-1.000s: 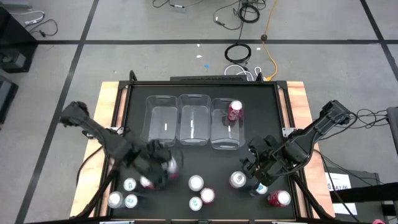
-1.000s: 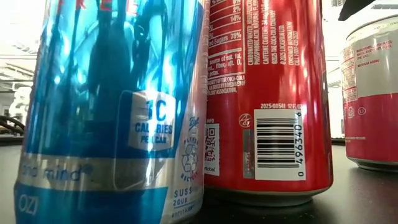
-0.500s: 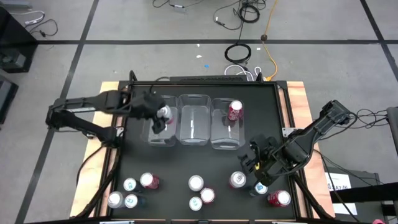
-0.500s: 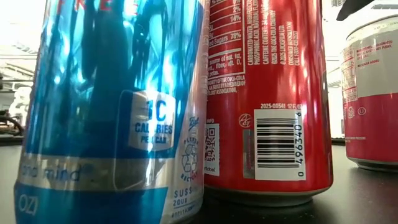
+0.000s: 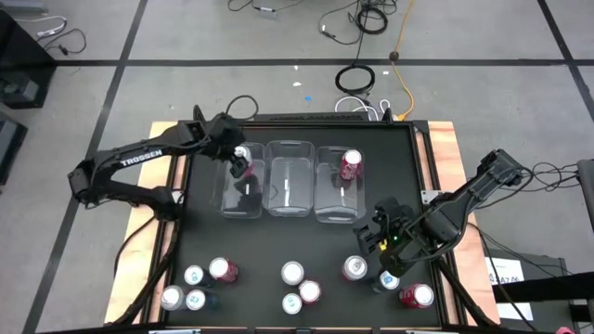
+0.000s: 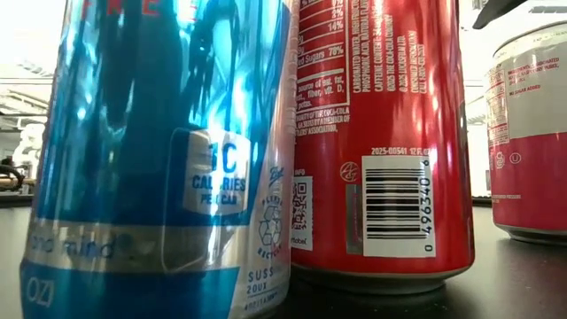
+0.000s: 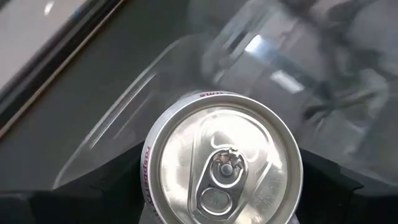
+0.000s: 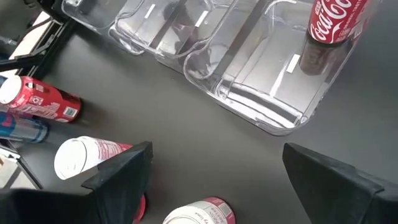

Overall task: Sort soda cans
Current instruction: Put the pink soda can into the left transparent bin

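My left gripper (image 5: 241, 165) is shut on a pinkish can (image 7: 224, 163) with a silver top, over the far part of the left clear bin (image 5: 243, 197). A red cola can (image 5: 351, 165) stands upright in the right bin (image 5: 336, 206). The middle bin (image 5: 290, 186) holds no can. Several cans stand on their bases along the table's near edge, among them a silver-blue one (image 6: 159, 159) and a red one (image 6: 381, 133). My right gripper (image 5: 376, 243) hangs open above the table, just beyond the near-right cans (image 5: 355, 268). My left gripper pinches the pinkish can between its two fingers (image 7: 118, 177), one on each side of the can's wall (image 7: 149, 168) near the top rim. The fingers come from above, pointing down. The can is upright over the left bin; whether its base touches the bin floor is hidden.
The three clear bins lie side by side at the table's far half. Cans cluster near-left (image 5: 193, 276), near-centre (image 5: 292, 273) and near-right (image 5: 416, 296). Bare dark table lies between bins and cans. Wooden borders flank the mat; cables lie on the floor beyond.
My left gripper, shut on the pinkish can, has come down a little and swung toward the far edge, ending over the left bin. The can has stayed clear of the table and been carried along upright. The right gripper has turned a little in place.
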You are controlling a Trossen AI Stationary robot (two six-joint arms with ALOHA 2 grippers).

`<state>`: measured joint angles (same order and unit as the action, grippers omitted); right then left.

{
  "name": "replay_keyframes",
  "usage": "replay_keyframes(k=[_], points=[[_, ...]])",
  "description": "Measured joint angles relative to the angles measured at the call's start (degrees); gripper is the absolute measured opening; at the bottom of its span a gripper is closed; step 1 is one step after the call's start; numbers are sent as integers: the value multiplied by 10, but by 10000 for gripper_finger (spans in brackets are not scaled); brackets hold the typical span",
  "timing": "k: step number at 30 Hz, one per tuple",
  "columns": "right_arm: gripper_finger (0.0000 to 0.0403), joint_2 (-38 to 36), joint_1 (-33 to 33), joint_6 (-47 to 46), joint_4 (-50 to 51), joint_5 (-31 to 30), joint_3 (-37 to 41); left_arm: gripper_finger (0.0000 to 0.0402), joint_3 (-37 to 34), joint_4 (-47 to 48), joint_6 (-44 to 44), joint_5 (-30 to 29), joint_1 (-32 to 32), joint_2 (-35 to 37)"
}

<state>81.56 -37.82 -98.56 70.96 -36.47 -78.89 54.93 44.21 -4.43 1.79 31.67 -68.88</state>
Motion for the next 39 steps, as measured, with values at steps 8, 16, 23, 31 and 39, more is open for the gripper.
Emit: replay_keyframes(k=[8, 16, 23, 31, 39], points=[[352, 0, 0, -9, 8, 0, 0, 316, -55, -76, -12, 2, 33, 0], [352, 0, 0, -15, 9, 0, 0, 316, -103, -99, -12, -9, 53, 21], [352, 0, 0, -18, 9, 1, 0, 316, -145, -143, -23, -20, 77, 70], [352, 0, 0, -18, 9, 0, 0, 316, -170, -174, -39, -17, 84, 67], [352, 0, 0, -24, 9, 0, 0, 336, -172, -171, -42, -20, 84, 67]])
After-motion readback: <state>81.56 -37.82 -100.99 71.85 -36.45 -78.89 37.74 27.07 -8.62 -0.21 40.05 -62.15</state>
